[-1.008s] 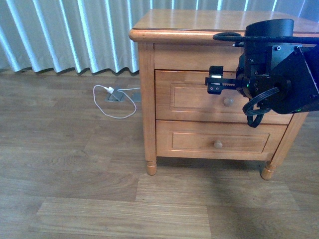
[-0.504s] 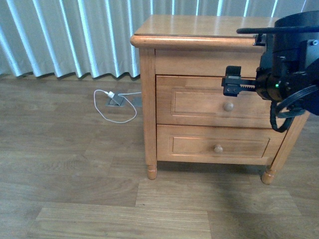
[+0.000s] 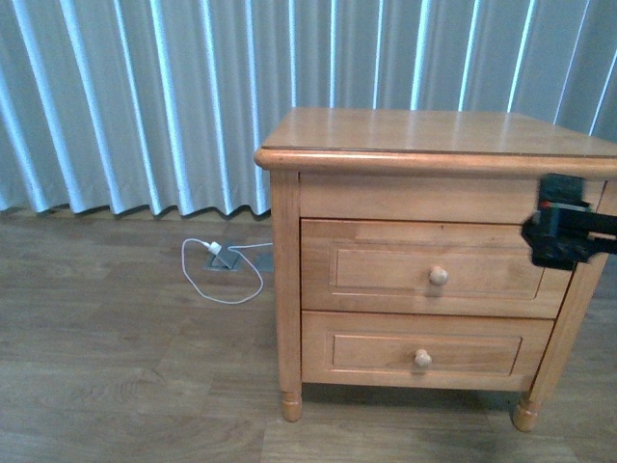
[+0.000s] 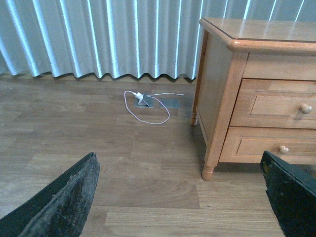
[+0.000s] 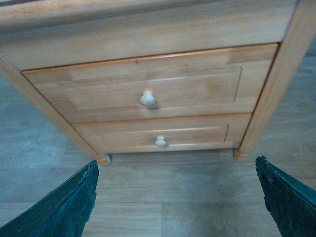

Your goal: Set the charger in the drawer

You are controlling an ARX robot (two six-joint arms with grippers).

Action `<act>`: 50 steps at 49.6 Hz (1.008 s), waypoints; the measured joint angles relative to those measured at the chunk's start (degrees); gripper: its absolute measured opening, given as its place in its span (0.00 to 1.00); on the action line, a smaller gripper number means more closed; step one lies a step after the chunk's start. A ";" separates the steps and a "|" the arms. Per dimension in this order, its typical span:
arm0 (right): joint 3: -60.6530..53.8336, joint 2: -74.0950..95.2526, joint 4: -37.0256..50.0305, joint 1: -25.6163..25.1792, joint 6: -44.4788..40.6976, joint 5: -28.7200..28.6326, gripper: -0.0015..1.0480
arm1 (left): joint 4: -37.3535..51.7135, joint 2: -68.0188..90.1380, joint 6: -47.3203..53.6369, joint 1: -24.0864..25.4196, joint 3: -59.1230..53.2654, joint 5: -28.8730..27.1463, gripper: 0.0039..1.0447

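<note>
The upper drawer (image 3: 386, 262) of the honey-coloured nightstand is shut, with its round knob (image 3: 439, 276) facing me. It also shows in the left wrist view (image 4: 276, 103) and the right wrist view (image 5: 148, 89). The charger with the black cable is out of view. My right gripper (image 3: 564, 234) shows at the front view's right edge, level with the upper drawer; in its wrist view it (image 5: 175, 207) is open and empty, facing the drawer fronts. My left gripper (image 4: 177, 207) is open and empty over the floor, left of the nightstand.
A white plug with a looped white cable (image 3: 217, 253) lies on the wooden floor by a floor socket, left of the nightstand; it also shows in the left wrist view (image 4: 139, 96). The shallower lower drawer (image 3: 421, 342) is shut. Pleated curtains (image 3: 145, 96) hang behind.
My right arm has drawn back to the right, from in front of the upper drawer to the frame's edge. The front view has tilted up, so more curtain shows.
</note>
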 joint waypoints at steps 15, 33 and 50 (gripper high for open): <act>-11.76 -34.73 -20.35 -9.03 5.07 -12.07 0.92 | 0.00 0.00 0.00 0.00 0.00 0.00 0.94; -18.16 -46.51 -16.68 -10.34 2.69 -9.14 0.85 | 0.00 0.00 0.00 0.00 0.00 0.00 0.94; -30.38 -54.75 -2.60 -6.73 -9.38 -0.74 0.28 | 0.00 0.00 0.00 0.00 0.00 0.00 0.94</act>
